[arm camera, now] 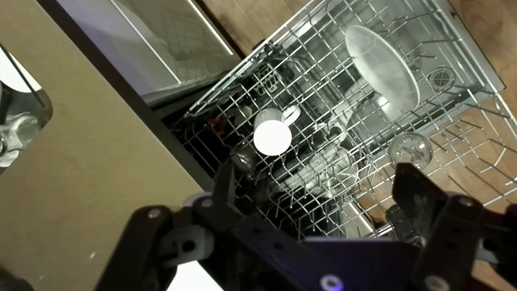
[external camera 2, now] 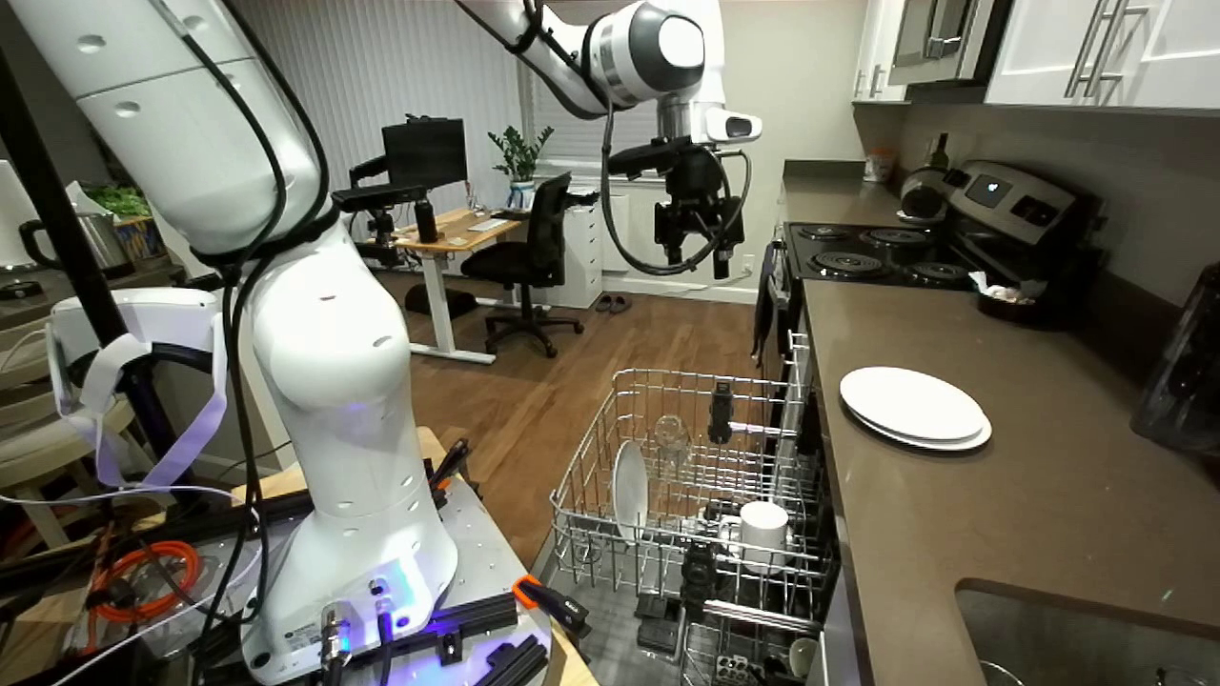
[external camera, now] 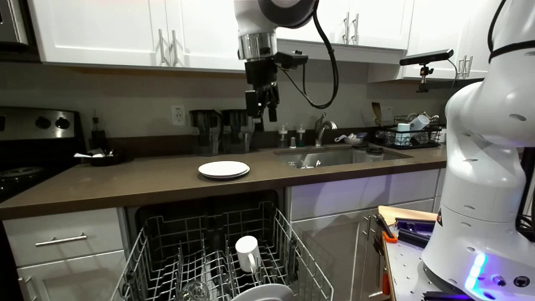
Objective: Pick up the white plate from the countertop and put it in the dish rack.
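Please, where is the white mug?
In the wrist view, the white mug is in the dish rack, between the countertop at left and a plate at upper right.

Along the bottom of the frame I see the gripper (arm camera: 317, 182), its two fingers well apart. The dish rack (arm camera: 309, 96) spreads from the centre to the right. A white mug (arm camera: 272, 135) sits in it near the middle, handle toward the upper right; a pale plate (arm camera: 381, 66) stands on edge at the upper right, a clear glass (arm camera: 410, 149) below it. The countertop (arm camera: 101, 141) fills the left side, with part of the sink (arm camera: 28, 102) at the upper left edge.
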`<state>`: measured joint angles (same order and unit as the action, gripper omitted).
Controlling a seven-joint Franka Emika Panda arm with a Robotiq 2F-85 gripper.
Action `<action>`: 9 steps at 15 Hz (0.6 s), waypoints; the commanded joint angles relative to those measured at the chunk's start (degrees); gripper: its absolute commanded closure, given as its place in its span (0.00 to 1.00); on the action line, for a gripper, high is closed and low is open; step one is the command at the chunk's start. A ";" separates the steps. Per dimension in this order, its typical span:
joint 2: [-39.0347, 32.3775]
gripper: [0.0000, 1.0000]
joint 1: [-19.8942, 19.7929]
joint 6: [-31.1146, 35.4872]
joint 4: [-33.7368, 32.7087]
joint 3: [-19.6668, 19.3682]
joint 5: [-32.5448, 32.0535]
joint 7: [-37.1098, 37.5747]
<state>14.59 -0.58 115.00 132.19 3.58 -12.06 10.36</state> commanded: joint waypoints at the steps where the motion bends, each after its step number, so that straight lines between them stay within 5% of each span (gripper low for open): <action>1: -4.04 0.00 -0.57 2.61 -4.09 -0.55 -3.77 -1.16; 9: -15.92 0.00 -0.54 5.13 -13.57 -3.05 -11.97 -4.52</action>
<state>4.75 -0.60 120.10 123.82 0.79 -20.60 7.57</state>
